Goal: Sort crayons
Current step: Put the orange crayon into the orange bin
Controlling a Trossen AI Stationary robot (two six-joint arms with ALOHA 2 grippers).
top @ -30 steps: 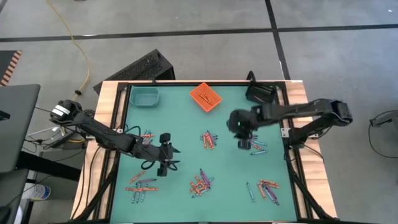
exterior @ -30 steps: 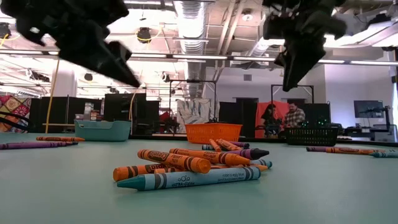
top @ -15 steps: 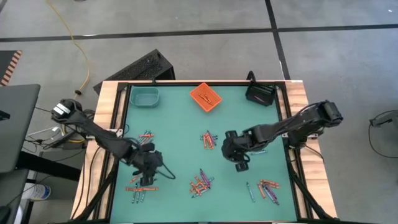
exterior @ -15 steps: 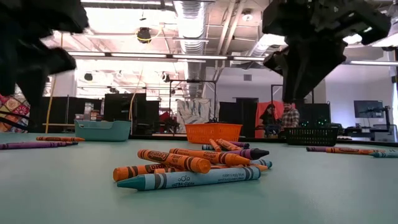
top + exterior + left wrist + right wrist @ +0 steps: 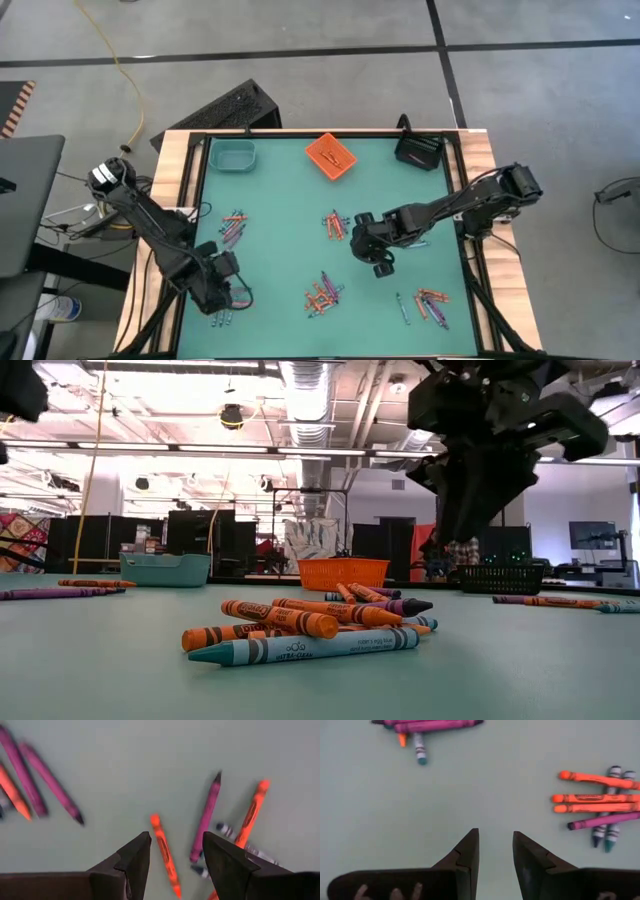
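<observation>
Your green-topped table (image 5: pixel 290 200) fills the overhead view inside its wooden frame, with three bins along the 12 o'clock edge: a teal bin (image 5: pixel 233 156) toward 11 o'clock, an orange bin (image 5: pixel 331 156) at 12, and a black bin (image 5: pixel 419 152) toward 1 o'clock.

Your right arm reaches in from 3 o'clock, and its right gripper (image 5: pixel 372 252) hangs just past the table's centre toward 4 o'clock. In its wrist view the two dark fingers (image 5: pixel 470 852) stand a narrow gap apart, with nothing between them and only bare green surface below.

Your left arm comes in from 9 o'clock and bends down toward 7 o'clock, where the left gripper (image 5: pixel 222 290) sits over the pile there. Its fingers (image 5: pixel 135 857) are spread fairly wide and grip nothing; an orange crayon (image 5: pixel 165 855) lies on the table in line with the gap, and a purple crayon (image 5: pixel 206 817) lies just beside it.

The crayons (image 5: pixel 322 293) lie in loose clusters: one at 6 o'clock, one near centre, one at 9 o'clock, one at 7 o'clock under the left gripper, and one at 5 o'clock. At table level, the nearest heap (image 5: pixel 310 628) shows orange sticks stacked over a blue one.
</observation>
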